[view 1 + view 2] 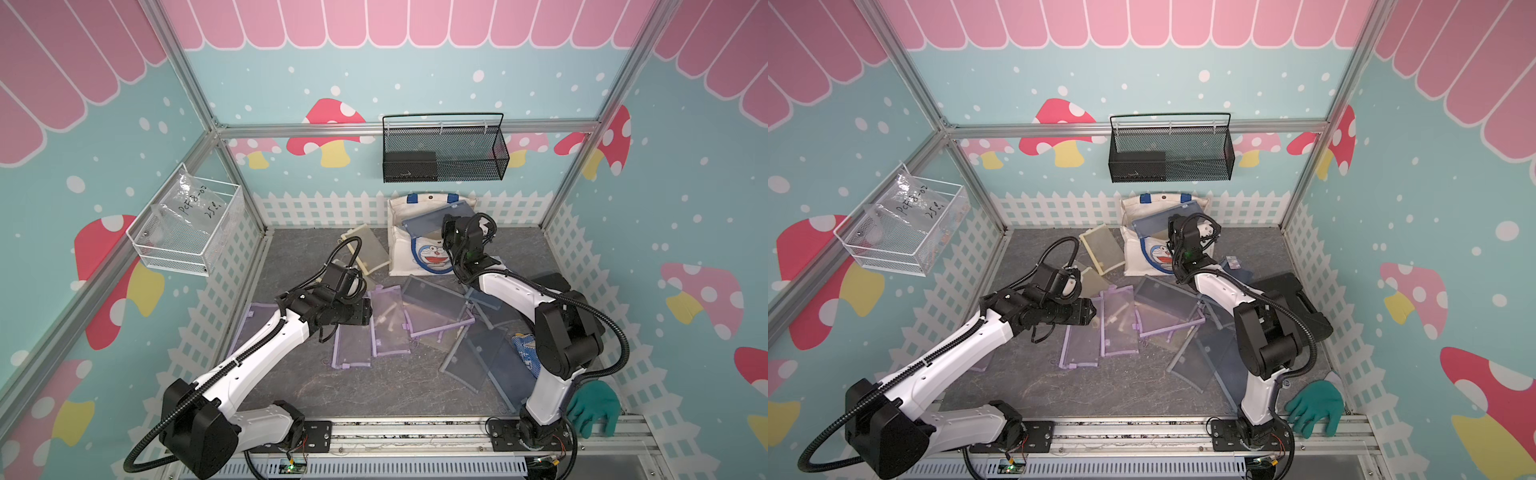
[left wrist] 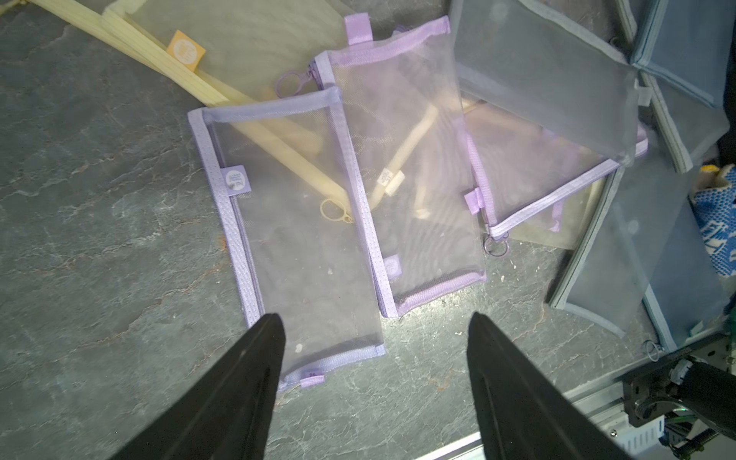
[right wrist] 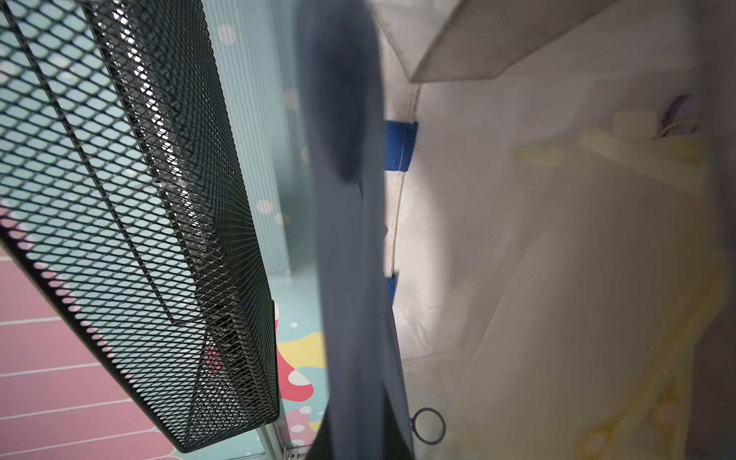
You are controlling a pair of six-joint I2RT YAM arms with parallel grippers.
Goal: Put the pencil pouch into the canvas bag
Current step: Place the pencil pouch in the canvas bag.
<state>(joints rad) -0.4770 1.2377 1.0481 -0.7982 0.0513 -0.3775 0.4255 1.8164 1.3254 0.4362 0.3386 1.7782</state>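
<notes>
The canvas bag [image 1: 401, 253] [image 1: 1136, 257], cream with blue strap ends and a cat face, stands at the back of the floor. My right gripper [image 1: 448, 226] [image 1: 1173, 226] is shut on a blue-grey mesh pencil pouch [image 1: 432, 218] [image 1: 1156, 222], which it holds tilted over the bag's mouth. In the right wrist view the pouch [image 3: 350, 239] runs edge-on from my right gripper [image 3: 360, 432], beside the bag's inside wall [image 3: 458, 207]. My left gripper [image 1: 366, 309] [image 2: 374, 318] hangs open above a purple mesh pouch [image 2: 294, 239], holding nothing.
Purple, grey and yellow pouches [image 1: 432, 307] lie piled mid-floor. A yellow pouch [image 3: 597, 247] lies inside the bag. A black mesh basket [image 1: 442, 153] hangs on the back wall above the bag, and a white wire basket [image 1: 187, 232] on the left wall. A green glove [image 1: 592, 409] lies front right.
</notes>
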